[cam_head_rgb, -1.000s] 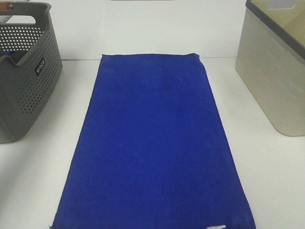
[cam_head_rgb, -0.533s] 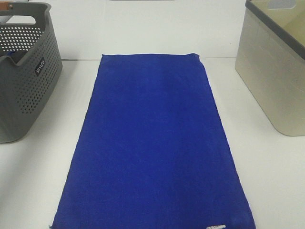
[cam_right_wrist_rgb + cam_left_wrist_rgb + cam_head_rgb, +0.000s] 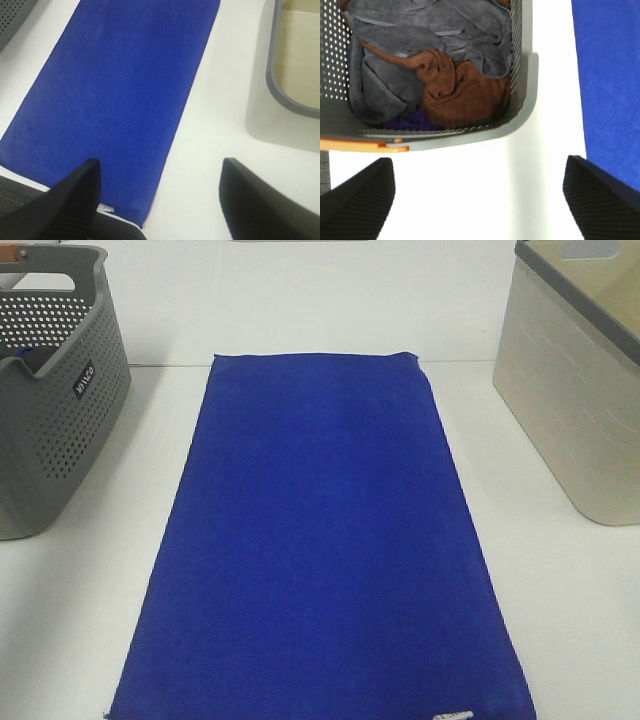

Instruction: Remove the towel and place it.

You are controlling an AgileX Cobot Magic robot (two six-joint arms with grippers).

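Note:
The royal-blue towel [image 3: 320,540] lies spread flat on the white table, lengthwise between the two baskets, with its small white tag [image 3: 452,716] at the near edge. Neither gripper shows in the exterior high view. In the left wrist view my left gripper [image 3: 477,170] is open and empty over bare table, beside the grey basket, with the towel's edge [image 3: 610,75] off to one side. My right gripper [image 3: 160,167] is open too, holding nothing, above the towel's [image 3: 115,85] tagged corner [image 3: 105,206] and the table strip beside it.
A grey perforated basket [image 3: 60,420] stands at the left; it holds grey cloths [image 3: 420,30], a brown cloth [image 3: 460,95] and a bit of purple fabric [image 3: 405,121]. A beige basket [image 3: 570,410] with a grey rim [image 3: 272,65] stands at the right.

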